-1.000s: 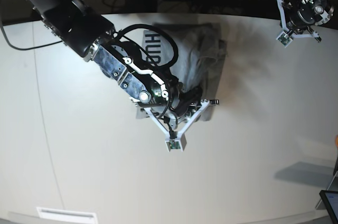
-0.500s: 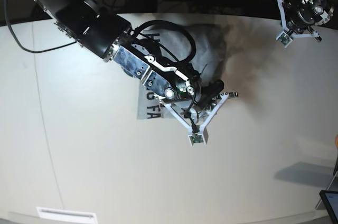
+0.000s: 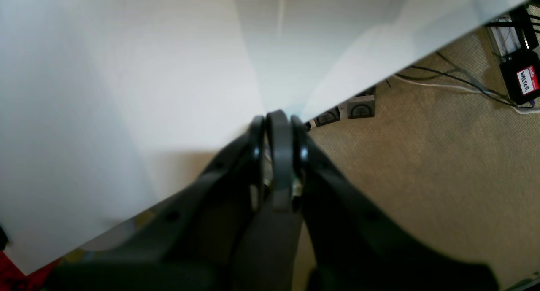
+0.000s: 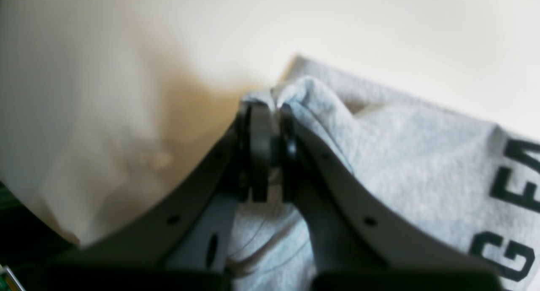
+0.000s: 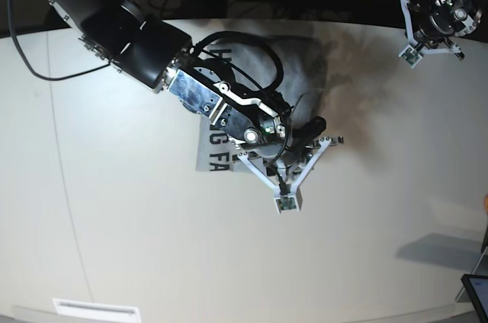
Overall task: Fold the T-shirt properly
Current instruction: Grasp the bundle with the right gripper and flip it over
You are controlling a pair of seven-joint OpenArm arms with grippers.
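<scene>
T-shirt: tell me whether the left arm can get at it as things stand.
Probably not without a long reach. The left gripper hangs shut at the table's far corner, apart from the T-shirt, and the right gripper, shut on a fold, covers much of it.

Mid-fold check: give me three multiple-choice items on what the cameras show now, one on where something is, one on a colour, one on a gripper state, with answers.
1. Where is the left gripper?
A. Over the table's edge, away from the shirt
B. Pressed on the shirt's print
C. Under the right arm

2. What colour are the letters printed on the T-shirt?
A. Red
B. Black
C. White

3. What is the right gripper doing?
A. Hanging open above bare table
B. Shut on nothing
C. Shut on a pinch of shirt fabric

Answers:
1 A: the left wrist view shows only bare table and floor around it.
2 B: dark block capitals show in the right wrist view.
3 C: grey cloth bunches up between its closed jaws.
</scene>
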